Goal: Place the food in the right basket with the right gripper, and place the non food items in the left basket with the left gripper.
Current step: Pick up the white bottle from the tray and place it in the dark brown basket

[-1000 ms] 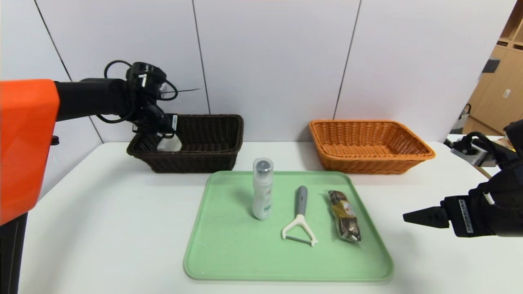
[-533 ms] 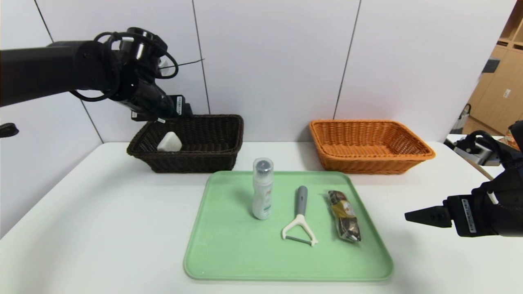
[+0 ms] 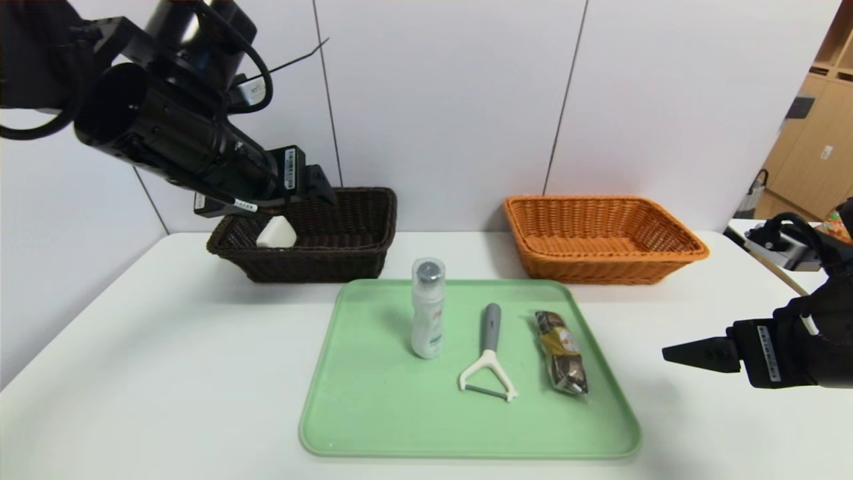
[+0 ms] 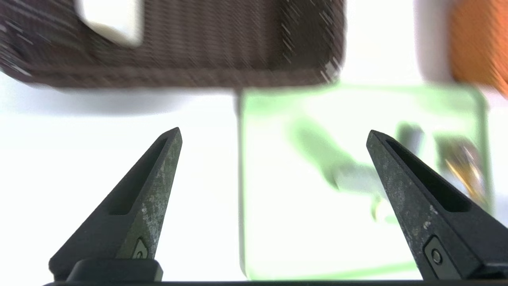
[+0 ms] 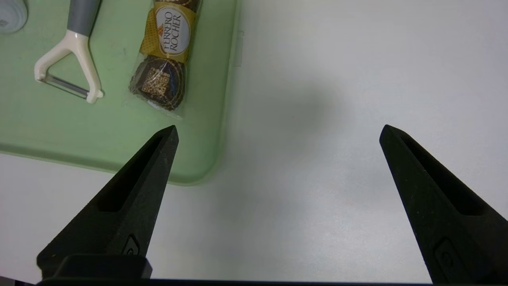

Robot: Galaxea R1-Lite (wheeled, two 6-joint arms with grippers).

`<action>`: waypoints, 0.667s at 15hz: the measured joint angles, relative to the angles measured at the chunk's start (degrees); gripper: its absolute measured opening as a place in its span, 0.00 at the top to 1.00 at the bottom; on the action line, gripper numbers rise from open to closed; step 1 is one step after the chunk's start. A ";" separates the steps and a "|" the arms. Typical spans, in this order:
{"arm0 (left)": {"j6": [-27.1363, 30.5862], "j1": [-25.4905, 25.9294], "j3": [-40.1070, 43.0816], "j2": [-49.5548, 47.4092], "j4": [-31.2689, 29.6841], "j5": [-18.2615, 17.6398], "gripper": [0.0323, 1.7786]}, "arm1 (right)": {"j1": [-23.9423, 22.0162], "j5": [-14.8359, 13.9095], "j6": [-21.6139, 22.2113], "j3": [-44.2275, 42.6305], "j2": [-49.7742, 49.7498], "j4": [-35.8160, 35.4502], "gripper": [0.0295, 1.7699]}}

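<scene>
Readable text, for your record:

1. Chocolate packet [image 5: 164,55], lying on the green tray [image 5: 119,139]: the oval label reads "FERRERO ROCHER" in the right wrist view. A QR-style code sits on the dark chocolate below it; you cannot decode it.
2. White stickers on the left gripper [image 3: 313,190] and right gripper [image 3: 693,353]: printed lines, probably serial codes, too small to read.
3. Bottle [image 3: 427,310]: label print illegible.

tool [image 5: 278,131] gaping over table [image 5: 337,99]; chocolate pack [image 5: 162,55] on tray [image 5: 119,139].
</scene>
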 joint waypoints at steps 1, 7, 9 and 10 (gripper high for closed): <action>0.00 -0.20 2.73 -2.01 -0.11 -3.30 0.07 | 0.02 0.00 0.00 0.06 -0.04 0.02 0.01; 1.40 -2.12 27.83 -10.52 -13.13 -10.90 0.06 | 0.02 0.10 0.00 0.68 -0.48 0.02 0.01; 2.86 -3.72 37.49 -12.04 -23.24 -13.39 0.05 | 0.02 0.11 -0.09 0.72 -0.55 0.00 0.01; 3.30 -4.61 41.62 -12.42 -28.76 -14.92 0.05 | 0.02 0.11 -0.12 0.72 -0.55 0.00 0.01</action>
